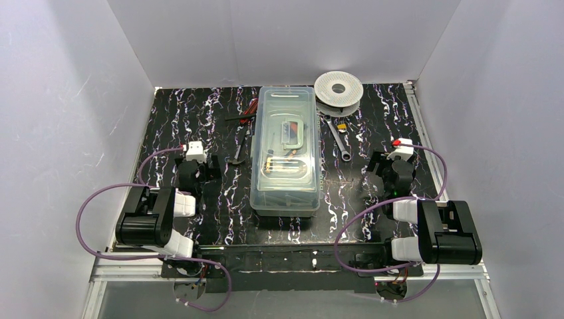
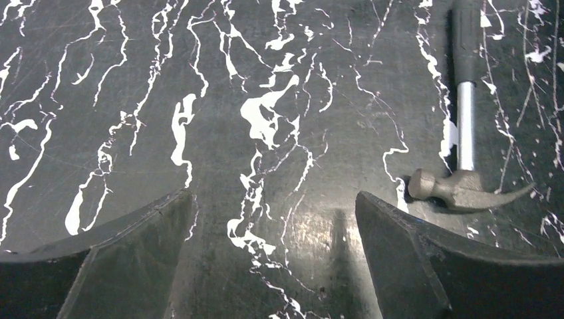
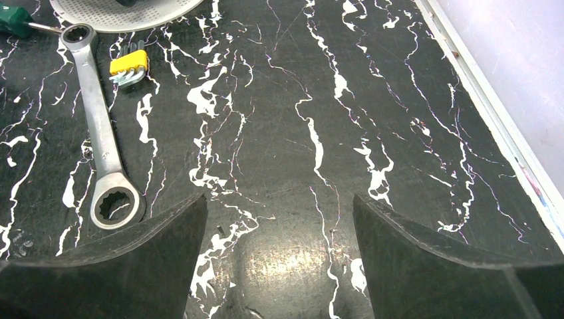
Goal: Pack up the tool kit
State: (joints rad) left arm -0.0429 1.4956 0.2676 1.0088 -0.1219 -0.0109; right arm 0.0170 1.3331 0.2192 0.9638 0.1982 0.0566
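Note:
The tool kit's see-through box point(image 1: 286, 193) lies in the middle of the table, and tools show through its clear lid point(image 1: 287, 113). A small hammer point(image 2: 463, 188) and red-handled pliers point(image 1: 249, 108) lie left of the box. A steel wrench point(image 3: 100, 133) and a yellow hex-key set point(image 3: 129, 66) lie right of it. My left gripper point(image 2: 273, 206) hangs open over bare table, with the hammer head just past its right finger. My right gripper point(image 3: 279, 206) is open too, and the wrench's ring end sits by its left finger. Neither holds anything.
A white round spool point(image 1: 338, 88) stands at the back, right of the box. A green screwdriver handle point(image 3: 13, 20) peeks in beside it. The table's metal edge rail point(image 3: 492, 113) and the white wall run close on the right.

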